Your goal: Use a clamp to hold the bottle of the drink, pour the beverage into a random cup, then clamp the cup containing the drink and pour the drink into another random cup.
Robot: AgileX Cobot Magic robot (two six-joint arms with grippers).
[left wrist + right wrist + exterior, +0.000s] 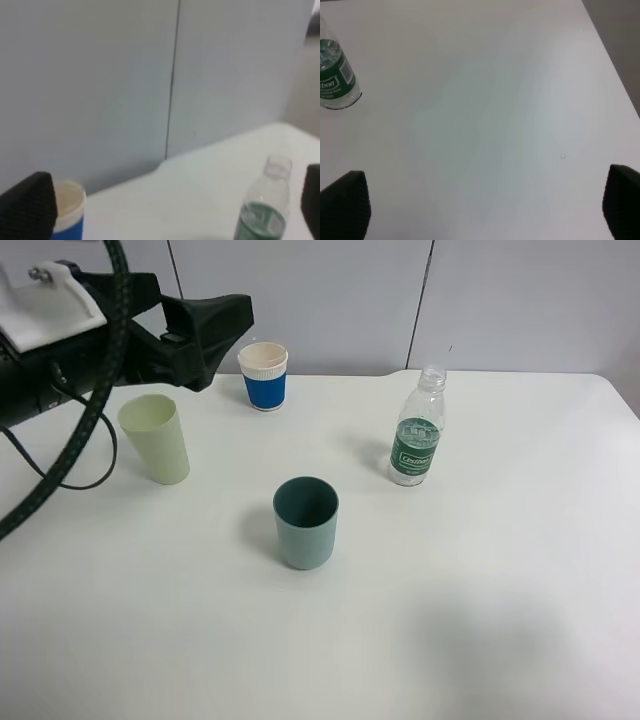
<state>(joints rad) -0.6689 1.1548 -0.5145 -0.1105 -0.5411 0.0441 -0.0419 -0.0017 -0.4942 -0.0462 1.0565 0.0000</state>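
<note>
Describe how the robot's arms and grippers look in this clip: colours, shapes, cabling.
The left arm is bulky and matte black, carrying a white block and a black braided cable. Both wrist views show black, finely textured, rounded fingertips. No markings are visible.

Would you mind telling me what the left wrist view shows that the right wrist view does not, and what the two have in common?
Only the left wrist view shows the blue-sleeved paper cup, the grey wall panels and the bottle's open neck. Only the right wrist view shows a wide bare stretch of the white table. Both show the bottle with its green label, standing upright on the table, and a pair of black fingers spread wide apart, holding nothing.
</note>
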